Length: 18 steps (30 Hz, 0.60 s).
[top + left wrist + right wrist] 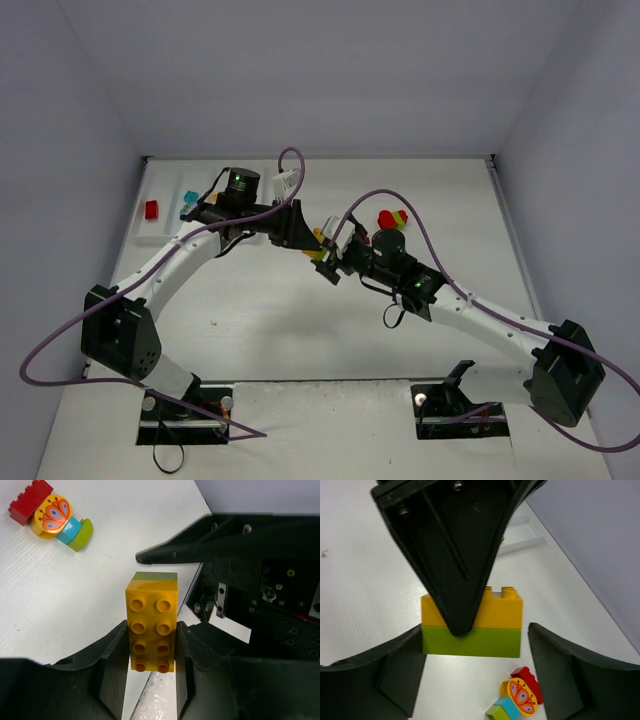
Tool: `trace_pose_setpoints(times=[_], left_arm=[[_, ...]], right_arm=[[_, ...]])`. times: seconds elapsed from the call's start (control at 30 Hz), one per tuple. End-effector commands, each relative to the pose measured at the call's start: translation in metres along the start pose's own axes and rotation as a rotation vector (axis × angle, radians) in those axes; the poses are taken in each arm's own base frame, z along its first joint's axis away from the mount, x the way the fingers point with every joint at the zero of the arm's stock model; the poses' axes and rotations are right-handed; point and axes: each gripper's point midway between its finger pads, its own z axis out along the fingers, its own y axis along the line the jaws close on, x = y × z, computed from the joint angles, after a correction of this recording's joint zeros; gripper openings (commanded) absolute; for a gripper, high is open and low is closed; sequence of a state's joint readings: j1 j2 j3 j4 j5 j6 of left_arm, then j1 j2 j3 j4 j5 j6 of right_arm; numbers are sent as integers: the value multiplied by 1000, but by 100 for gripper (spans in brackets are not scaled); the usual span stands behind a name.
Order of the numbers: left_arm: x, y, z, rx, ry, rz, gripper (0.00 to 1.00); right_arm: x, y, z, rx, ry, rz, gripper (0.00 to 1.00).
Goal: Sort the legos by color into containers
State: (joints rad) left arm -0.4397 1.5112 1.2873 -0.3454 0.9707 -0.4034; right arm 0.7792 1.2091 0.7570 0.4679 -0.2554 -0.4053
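Legos first: a yellow brick (151, 625) sits stacked on a lime green brick (472, 642), and the pair is held over the middle of the table (300, 330). The left gripper (151, 645) has its two fingers pressed against the yellow brick's long sides, gripping it firmly. The right gripper (475, 630) faces it from the other side with its jaws spread wide around the green brick. A sliver of gap shows at one finger, and I can't quite tell whether the other finger touches.

On the table beyond lies a clump (52, 515) of red, butterfly-printed yellow, cyan and lime pieces. At the far left corner is the white tray (165, 228), with a red brick (152, 209) and a cyan brick (190, 198) in it, seemingly in separate compartments.
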Motion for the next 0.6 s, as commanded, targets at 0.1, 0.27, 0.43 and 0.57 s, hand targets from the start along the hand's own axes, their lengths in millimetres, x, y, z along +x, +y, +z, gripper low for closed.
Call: trace_pose_setpoints(times=[0.1, 0.27, 0.43, 0.57], left_arm=[[-20, -22, -5, 59, -49, 89, 0], [-18, -21, -6, 49, -44, 88, 0], [-22, -15, -14, 18, -52, 98, 0], [-34, -4, -29, -8, -101, 84, 0]], right_arm=[[-26, -15, 1, 38, -100, -9, 34], [-2, -12, -4, 47, -45, 8, 0], [25, -9, -18, 80, 0, 59, 0], [40, -8, -29, 110, 29, 78, 0]])
